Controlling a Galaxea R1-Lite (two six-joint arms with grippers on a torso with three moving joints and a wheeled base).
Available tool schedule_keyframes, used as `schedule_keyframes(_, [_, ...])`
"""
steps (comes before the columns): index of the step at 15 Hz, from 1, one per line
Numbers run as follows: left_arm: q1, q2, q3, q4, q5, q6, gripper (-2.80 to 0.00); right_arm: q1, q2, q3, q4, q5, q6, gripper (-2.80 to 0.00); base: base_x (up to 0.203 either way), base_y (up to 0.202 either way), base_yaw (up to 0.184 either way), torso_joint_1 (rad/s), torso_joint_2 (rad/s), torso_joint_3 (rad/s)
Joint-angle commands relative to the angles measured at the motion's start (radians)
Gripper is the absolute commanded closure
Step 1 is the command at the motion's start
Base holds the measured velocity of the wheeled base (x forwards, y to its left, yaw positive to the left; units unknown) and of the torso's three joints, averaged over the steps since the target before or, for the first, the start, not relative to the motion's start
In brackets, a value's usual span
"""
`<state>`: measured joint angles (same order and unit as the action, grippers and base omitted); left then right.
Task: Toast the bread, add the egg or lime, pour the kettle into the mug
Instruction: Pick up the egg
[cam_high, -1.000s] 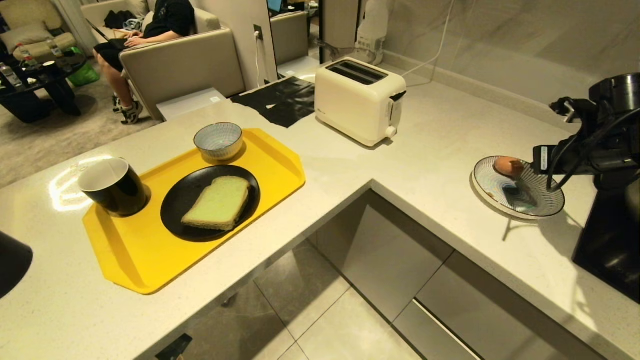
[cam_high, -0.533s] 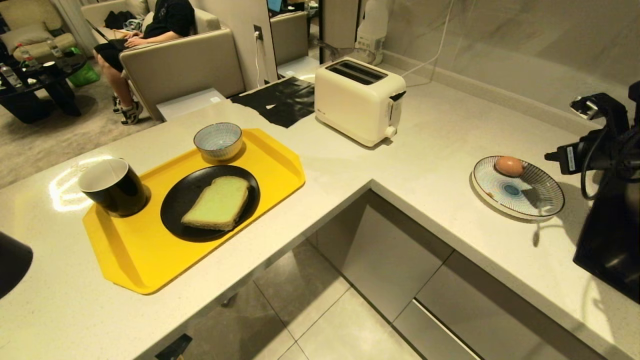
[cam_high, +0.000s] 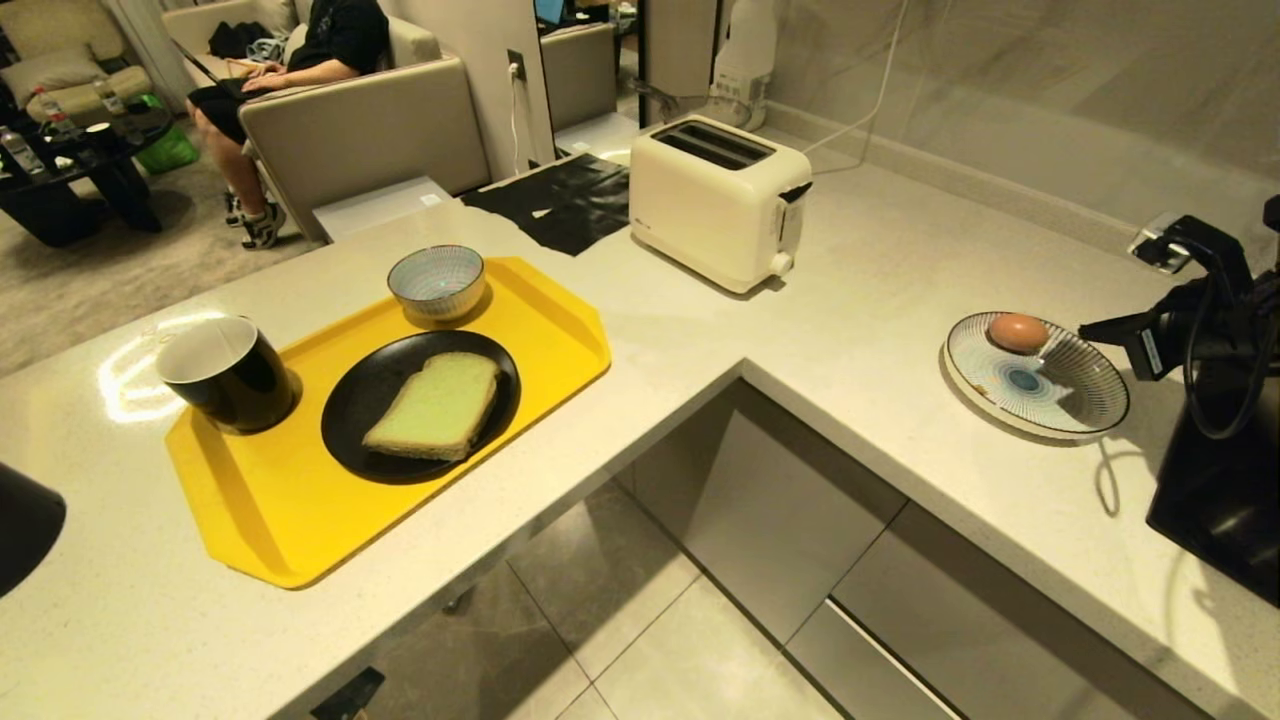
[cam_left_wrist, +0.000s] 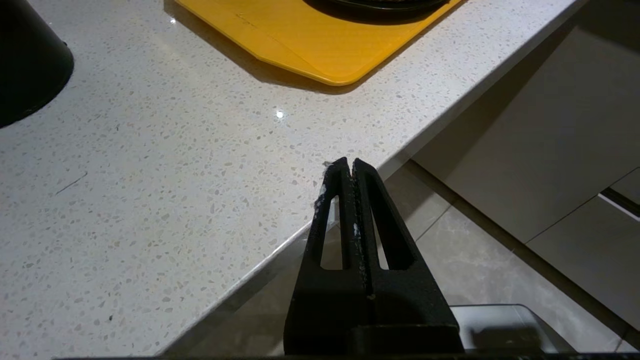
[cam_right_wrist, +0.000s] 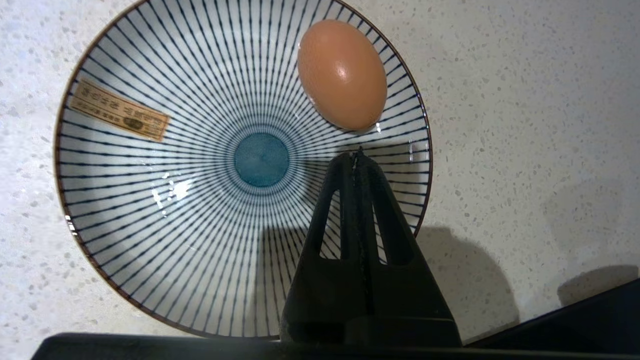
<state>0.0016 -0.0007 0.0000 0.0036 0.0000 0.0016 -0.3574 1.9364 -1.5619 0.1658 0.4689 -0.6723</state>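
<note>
My right gripper (cam_right_wrist: 356, 156) hangs over the striped plate (cam_right_wrist: 150, 210) with its two fingers (cam_right_wrist: 335, 210) pressed flat together, holding nothing; the egg (cam_right_wrist: 343, 74) lies on the plate's sloping side just beyond my fingertips and a little off their line, apart from them, though how high the tips stand above the plate I cannot judge from this angle; the plate's blue centre sits just beside the tips on the other side from the egg, and a small tan label is stuck to the plate well away from them; in the head view the same arm stands at the far right of the white counter (cam_high: 880, 300), with the egg (cam_high: 1018, 332) at the plate's (cam_high: 1060, 400) far edge, close in front of it. My left gripper (cam_left_wrist: 348, 165) is parked with its fingers likewise closed on nothing, the tips poised over the counter's edge; a corner of the yellow tray (cam_left_wrist: 310, 45) lies well ahead of them. On that tray (cam_high: 300, 520) the bread (cam_high: 435, 407) rests flat on a black plate (cam_high: 370, 400), with the mug (cam_high: 225, 372) upright at one corner and a small striped bowl (cam_high: 437, 281) at another; the cream toaster (cam_high: 718, 200) stands on the counter between the tray and my right fingers, well apart from both.
</note>
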Motion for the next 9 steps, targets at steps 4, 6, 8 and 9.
schedule_keyframes(4, [0.000, -0.001, 0.000, 0.000, 0.000, 0.000, 0.00, 0.000, 0.037, -0.025, -0.002, 0.004, -0.022, 0.00, 0.000, 0.000, 0.000, 0.000, 0.00, 0.000])
schedule_keyframes(6, [0.000, 0.000, 0.000, 0.001, 0.000, 0.000, 0.00, 0.000, 0.060, -0.068, -0.005, 0.006, -0.024, 0.00, 0.000, 0.000, 0.000, 0.000, 0.00, 0.000])
schedule_keyframes(8, [0.001, 0.000, 0.000, 0.000, 0.000, 0.000, 0.00, 0.000, 0.088, -0.109, -0.031, 0.013, -0.019, 0.00, 0.000, 0.000, 0.000, 0.000, 0.00, 0.000])
schedule_keyframes(9, [0.000, -0.001, 0.000, -0.001, 0.000, 0.000, 0.00, 0.000, 0.092, -0.116, -0.043, 0.014, -0.017, 0.00, 0.000, 0.000, 0.000, 0.000, 0.00, 0.000])
